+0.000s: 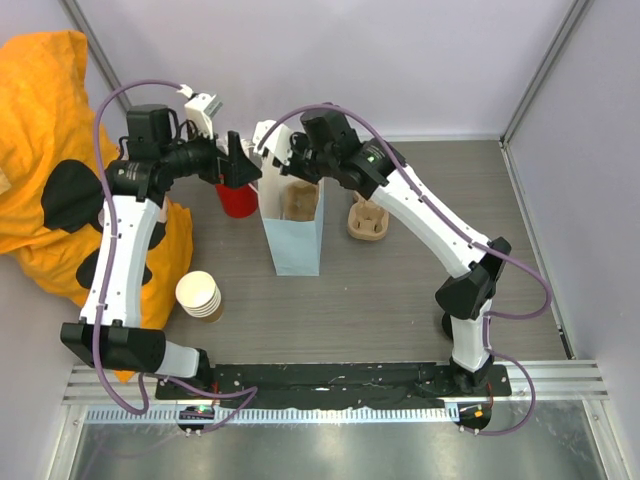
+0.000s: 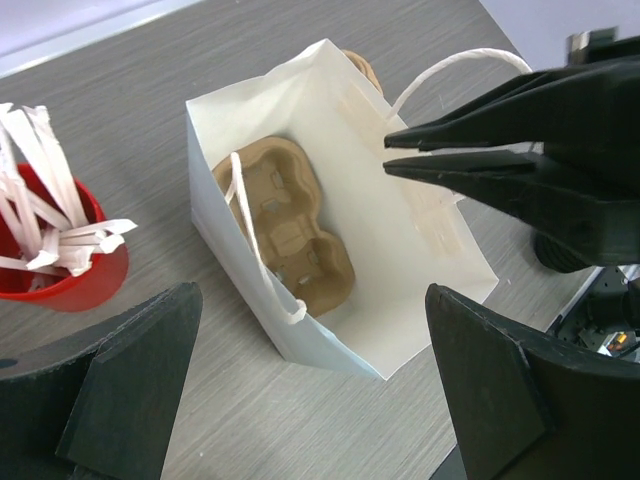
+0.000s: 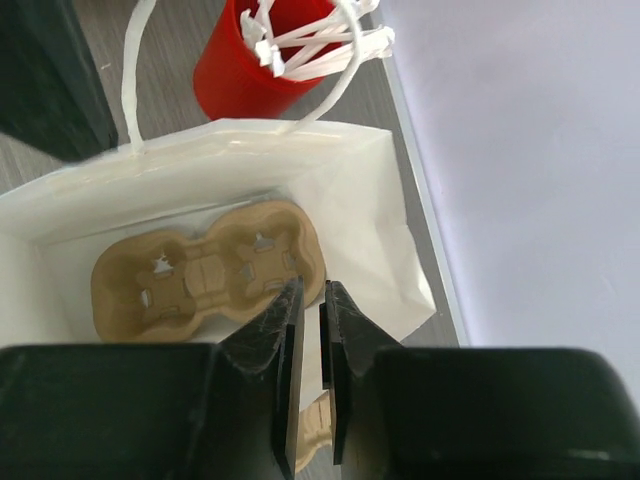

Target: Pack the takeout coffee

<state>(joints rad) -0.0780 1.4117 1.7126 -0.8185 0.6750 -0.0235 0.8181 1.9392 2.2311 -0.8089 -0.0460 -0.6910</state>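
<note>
The pale blue paper bag stands open in the middle of the table, with a tan two-cup carrier lying in its bottom. The carrier also shows in the left wrist view and the right wrist view. My right gripper is opening and empty at the bag's rim by one white handle. My left gripper is open and empty, above the table beside the bag's far left corner. The takeout coffee is out of view.
A red cup of white strips stands just left of the bag. A stack of lidless paper cups is at the front left. A stack of tan carriers sits right of the bag. An orange cloth sack fills the left side.
</note>
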